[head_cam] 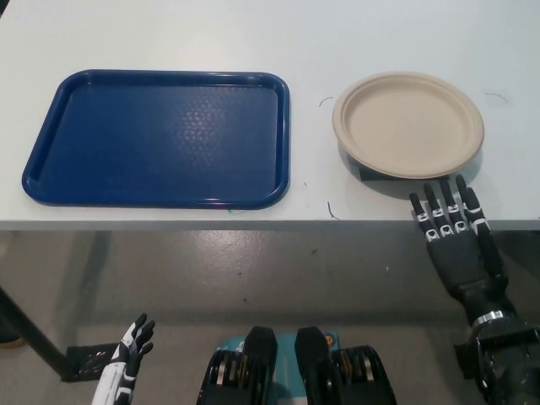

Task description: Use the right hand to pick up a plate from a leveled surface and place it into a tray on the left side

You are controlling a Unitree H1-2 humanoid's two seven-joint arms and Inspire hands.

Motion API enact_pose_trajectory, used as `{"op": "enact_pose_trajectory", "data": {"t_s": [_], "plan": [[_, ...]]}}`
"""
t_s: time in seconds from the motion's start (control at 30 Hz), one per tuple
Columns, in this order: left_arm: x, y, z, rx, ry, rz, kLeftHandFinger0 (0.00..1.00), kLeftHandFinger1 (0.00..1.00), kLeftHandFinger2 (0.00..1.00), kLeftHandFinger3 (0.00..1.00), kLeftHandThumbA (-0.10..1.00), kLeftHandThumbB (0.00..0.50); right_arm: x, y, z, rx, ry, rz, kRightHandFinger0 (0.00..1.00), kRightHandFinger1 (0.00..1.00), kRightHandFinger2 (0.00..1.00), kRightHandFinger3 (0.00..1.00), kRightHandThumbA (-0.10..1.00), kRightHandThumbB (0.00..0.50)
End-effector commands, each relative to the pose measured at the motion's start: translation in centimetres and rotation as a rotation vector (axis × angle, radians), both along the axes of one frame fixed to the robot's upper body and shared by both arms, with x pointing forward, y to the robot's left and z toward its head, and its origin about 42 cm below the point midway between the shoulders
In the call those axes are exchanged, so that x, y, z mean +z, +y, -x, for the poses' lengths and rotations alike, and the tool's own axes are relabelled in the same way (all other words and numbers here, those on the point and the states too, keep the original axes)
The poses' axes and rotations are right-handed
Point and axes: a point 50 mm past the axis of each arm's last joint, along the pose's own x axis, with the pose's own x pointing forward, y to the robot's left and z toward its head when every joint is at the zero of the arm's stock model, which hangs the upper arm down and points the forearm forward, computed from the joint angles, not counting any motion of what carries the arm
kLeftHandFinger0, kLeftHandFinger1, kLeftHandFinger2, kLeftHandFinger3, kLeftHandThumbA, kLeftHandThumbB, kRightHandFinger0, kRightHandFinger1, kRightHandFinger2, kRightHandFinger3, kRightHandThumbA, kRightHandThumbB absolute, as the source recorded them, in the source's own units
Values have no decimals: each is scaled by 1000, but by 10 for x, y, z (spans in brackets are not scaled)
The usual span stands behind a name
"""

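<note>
The tray (pixel 160 139) on the left is dark blue with a fine dotted texture. The plate (pixel 408 123) on the right is plain beige. The table (pixel 253 34) is pale grey-white. The right hand (pixel 456 245) is black with white marks, and the left hand (pixel 126 363) is white.

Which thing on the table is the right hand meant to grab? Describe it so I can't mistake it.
On the white table, look right of the big blue tray. There a round beige plate sits raised on a dark block, just beyond the open black right hand. It is the only round, pale item.
</note>
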Motion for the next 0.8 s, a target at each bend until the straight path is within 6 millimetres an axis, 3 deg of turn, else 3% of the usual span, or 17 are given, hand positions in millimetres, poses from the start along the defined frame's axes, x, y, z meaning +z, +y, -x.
{"op": "enact_pose_trajectory", "data": {"t_s": [0.0,0.5,0.77], "plan": [[6,2,2,-26,-47,-8,1000,1000,1000,1000,1000,189,17,2,-16,21,-47,-26,1000,1000,1000,1000,1000,416],[4,1,1,-35,-40,-5,1000,1000,1000,1000,1000,191,-13,4,-23,16,39,-29,1000,1000,1000,1000,1000,417],[5,2,1,-41,-39,3,1000,1000,1000,1000,1000,190,1,6,-33,19,12,-31,1000,1000,1000,1000,1000,391]]}}
